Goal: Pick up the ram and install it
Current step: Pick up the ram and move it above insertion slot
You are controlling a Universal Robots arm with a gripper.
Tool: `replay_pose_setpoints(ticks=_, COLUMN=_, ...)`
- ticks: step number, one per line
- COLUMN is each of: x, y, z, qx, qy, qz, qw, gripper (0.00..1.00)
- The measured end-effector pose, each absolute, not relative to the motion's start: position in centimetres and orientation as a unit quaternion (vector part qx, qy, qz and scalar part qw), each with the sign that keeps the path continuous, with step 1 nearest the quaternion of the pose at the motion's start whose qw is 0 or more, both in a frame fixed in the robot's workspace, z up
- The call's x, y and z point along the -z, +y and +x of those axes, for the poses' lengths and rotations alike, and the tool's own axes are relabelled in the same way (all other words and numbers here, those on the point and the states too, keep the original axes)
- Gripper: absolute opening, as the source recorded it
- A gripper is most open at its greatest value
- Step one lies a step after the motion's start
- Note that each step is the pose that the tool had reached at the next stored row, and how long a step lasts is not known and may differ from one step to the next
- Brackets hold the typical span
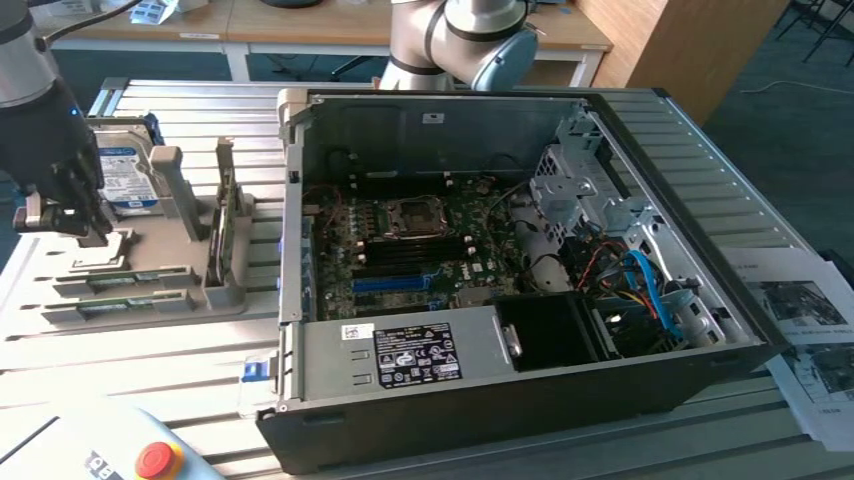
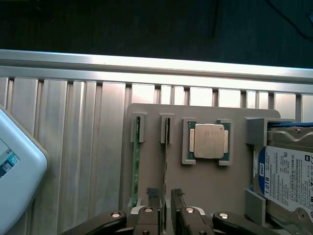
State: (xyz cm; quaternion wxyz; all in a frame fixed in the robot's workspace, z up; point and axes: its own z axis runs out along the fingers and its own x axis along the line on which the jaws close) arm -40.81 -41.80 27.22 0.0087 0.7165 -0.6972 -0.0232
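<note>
Two green ram sticks stand on edge in slots of a grey holder (image 2: 215, 188). One ram (image 2: 167, 161) runs below my fingertips (image 2: 154, 193); the other ram (image 2: 136, 166) lies just beside it. My gripper (image 2: 165, 194) is open and still above the stick. In the exterior view the gripper (image 1: 67, 228) hangs over the exterior view's left end of the holder, above the ram sticks (image 1: 131, 278). The open computer case (image 1: 534, 390) holds the motherboard with blue slot strips (image 1: 400, 281).
A square silver processor chip (image 2: 209, 140) sits in the holder beside the sticks, and a hard drive (image 2: 288, 171) stands past it. A white device (image 2: 14, 166) with a red button (image 1: 158, 459) lies on the ribbed metal table (image 2: 73, 147). Papers (image 1: 807, 310) lie at the exterior view's right.
</note>
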Motion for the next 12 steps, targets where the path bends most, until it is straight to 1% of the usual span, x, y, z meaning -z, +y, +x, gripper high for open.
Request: replay_pose_setpoints(ticks=12, x=-27.2, y=-43.8, z=-40.8, qx=0.023, qy=-0.697, qz=0.716, qw=0.009, gripper=0.24)
